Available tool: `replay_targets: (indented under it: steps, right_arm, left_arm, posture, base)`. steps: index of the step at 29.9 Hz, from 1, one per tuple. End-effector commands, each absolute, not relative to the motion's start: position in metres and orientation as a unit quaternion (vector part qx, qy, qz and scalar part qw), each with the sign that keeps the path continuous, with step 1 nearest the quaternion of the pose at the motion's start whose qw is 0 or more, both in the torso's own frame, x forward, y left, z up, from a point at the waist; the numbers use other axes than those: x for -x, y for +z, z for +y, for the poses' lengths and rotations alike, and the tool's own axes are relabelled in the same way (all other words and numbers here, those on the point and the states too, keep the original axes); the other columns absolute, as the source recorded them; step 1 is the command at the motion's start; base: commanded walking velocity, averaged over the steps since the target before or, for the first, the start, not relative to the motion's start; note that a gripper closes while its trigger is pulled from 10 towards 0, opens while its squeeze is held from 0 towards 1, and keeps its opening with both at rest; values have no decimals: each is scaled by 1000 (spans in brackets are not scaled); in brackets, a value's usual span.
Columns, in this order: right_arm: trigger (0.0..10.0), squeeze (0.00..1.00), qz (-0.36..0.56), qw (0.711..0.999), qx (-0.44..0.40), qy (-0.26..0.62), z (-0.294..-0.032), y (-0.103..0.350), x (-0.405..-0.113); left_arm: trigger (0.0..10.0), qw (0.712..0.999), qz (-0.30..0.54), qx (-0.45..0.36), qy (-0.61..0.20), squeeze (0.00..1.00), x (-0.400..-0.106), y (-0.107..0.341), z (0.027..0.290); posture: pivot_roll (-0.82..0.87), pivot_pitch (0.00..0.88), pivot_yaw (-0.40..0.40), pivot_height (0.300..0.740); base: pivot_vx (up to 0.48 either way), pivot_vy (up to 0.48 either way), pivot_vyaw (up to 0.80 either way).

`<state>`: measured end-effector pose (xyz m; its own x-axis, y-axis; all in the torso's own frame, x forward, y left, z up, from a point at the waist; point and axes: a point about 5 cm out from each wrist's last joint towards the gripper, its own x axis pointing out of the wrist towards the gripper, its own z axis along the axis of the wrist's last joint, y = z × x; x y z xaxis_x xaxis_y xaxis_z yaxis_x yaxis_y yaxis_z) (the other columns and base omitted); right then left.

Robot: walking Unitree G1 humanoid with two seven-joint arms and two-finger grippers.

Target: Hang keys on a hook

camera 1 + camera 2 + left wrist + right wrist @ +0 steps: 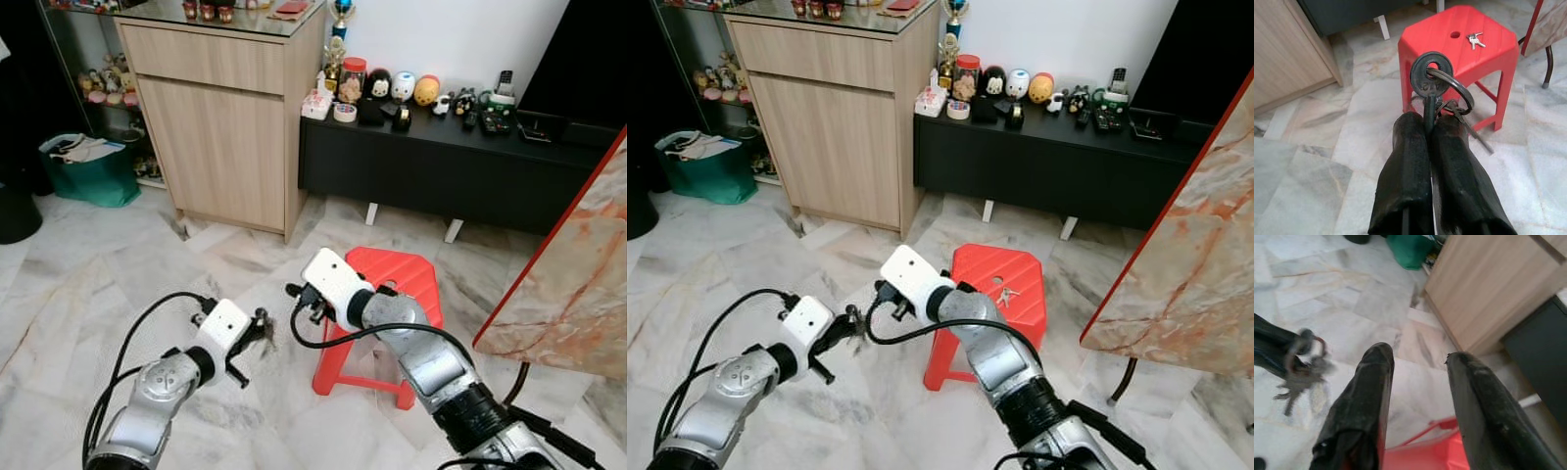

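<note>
Left gripper (1427,127) is clenched on a bunch of keys (1442,93), held above the marble floor (88,294). Its two black fingers (1405,161) pinch the stem below a dark round fob, from which a metal ring and several key blades hang to one side. In the head views this bunch (262,323) sits at the tip of the left gripper, just beside the front left corner of the red stool (402,279) and not touching it.

Right gripper (1418,377) is released, its fingers (1366,396) spread with nothing between them. It hangs over the stool's left edge, pointing past the left gripper and the held bunch, which appear blurred in the right wrist view.

A second, smaller set of keys (1002,292) lies flat on the stool seat, near its centre, beside a small round hole in the seat.

Beyond the stool stand a wooden cabinet (225,127) and a low black sideboard (441,166) carrying small figurines. A marble-patterned slab (578,284) leans at the right.
</note>
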<state>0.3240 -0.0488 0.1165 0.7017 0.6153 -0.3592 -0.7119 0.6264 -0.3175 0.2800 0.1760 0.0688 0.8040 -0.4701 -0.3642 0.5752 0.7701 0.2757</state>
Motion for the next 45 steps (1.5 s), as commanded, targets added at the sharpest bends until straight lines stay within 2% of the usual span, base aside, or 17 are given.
replay_targets:
  steps: [1, 2, 3, 4, 7, 12, 13, 14, 19, 22, 23, 24, 27, 30, 32, 33, 45]
  right_arm:
    - [10000, 0, 105, 907, 221, 344, -59, 120, -332]
    - [10000, 0, 108, 913, 215, 330, -64, 120, -334]
    - [10000, 0, 111, 919, 207, 316, -70, 120, -336]
    - [10000, 0, 119, 936, 183, 275, -86, 119, -343]
    - [10000, 0, 127, 954, 156, 222, -105, 116, -349]
    - [10000, 0, 194, 973, 93, 80, -168, 76, -345]
    - [10000, 0, 194, 973, 93, 80, -168, 76, -345]
    - [10000, 0, 240, 967, 75, 45, -186, 50, -332]
    - [10000, 0, 339, 939, 65, 9, -205, -3, -290]
    - [10000, 0, 404, 913, 52, -7, -210, -36, -255]
    - [10000, 0, 450, 892, 37, -12, -208, -57, -227]
    - [10000, 0, 450, 892, 37, -12, -208, -57, -227]
    - [10000, 0, 500, 865, 39, -2, -203, -76, -196]
    - [10000, 0, 528, 848, 38, -5, -200, -87, -177]
    - [10000, 0, 533, 845, 35, -7, -200, -88, -174]
    - [10000, 0, 535, 844, 32, -9, -202, -88, -173]
    - [10000, 0, 529, 848, -12, -35, -220, -85, -171]
  left_arm:
    - [0, 929, 137, -202, -280, 0, -278, 71, 176]
    - [0, 929, 139, -205, -276, 0, -278, 71, 178]
    - [706, 929, 141, -209, -271, 0, -278, 71, 180]
    - [10000, 931, 148, -215, -257, 0, -277, 69, 186]
    - [10000, 934, 156, -217, -239, 0, -276, 68, 193]
    - [10000, 937, 222, -213, -162, 0, -268, 45, 224]
    - [10000, 937, 222, -213, -162, 0, -268, 45, 224]
    - [10000, 941, 253, -195, -115, 0, -262, 31, 236]
    - [10000, 938, 316, -139, -29, 0, -244, 1, 256]
    - [10000, 921, 368, -124, 8, 0, -225, -23, 265]
    - [10000, 901, 421, -99, 29, 0, -205, -42, 266]
    - [10000, 901, 421, -99, 29, 0, -205, -42, 266]
    - [10000, 861, 501, -81, 32, 0, -173, -67, 264]
    - [10000, 814, 568, -121, -19, 0, -139, -85, 261]
    - [10000, 802, 583, -128, -29, 0, -129, -88, 261]
    - [10000, 810, 581, -82, 11, 0, -120, -91, 261]
    - [10000, 828, 554, -16, 79, 0, -112, -100, 246]
  posture:
    - [110, 0, -81, 722]
    - [111, 0, -80, 722]
    - [111, 0, -80, 722]
    - [111, 0, -79, 722]
    - [111, 0, -77, 722]
    - [104, 0, -68, 722]
    - [104, 0, -68, 722]
    - [105, 0, -66, 722]
    - [100, 0, -61, 722]
    - [102, 0, -57, 722]
    - [101, 0, -51, 722]
    - [101, 0, -51, 722]
    - [95, 0, -43, 722]
    - [88, 0, -33, 722]
    - [85, 0, -32, 722]
    - [74, 0, -30, 722]
    - [56, 0, -49, 722]
  base:
    - [0, 0, 0]
    - [0, 0, 0]
    - [0, 0, 0]
    - [0, 0, 0]
    - [0, 0, 0]
    - [0, 0, 0]
    - [0, 0, 0]
    - [0, 0, 0]
    - [0, 0, 0]
    - [0, 0, 0]
    - [0, 0, 0]
    - [0, 0, 0]
    - [0, 0, 0]
    - [0, 0, 0]
    - [0, 0, 0]
    - [0, 0, 0]
    - [0, 0, 0]
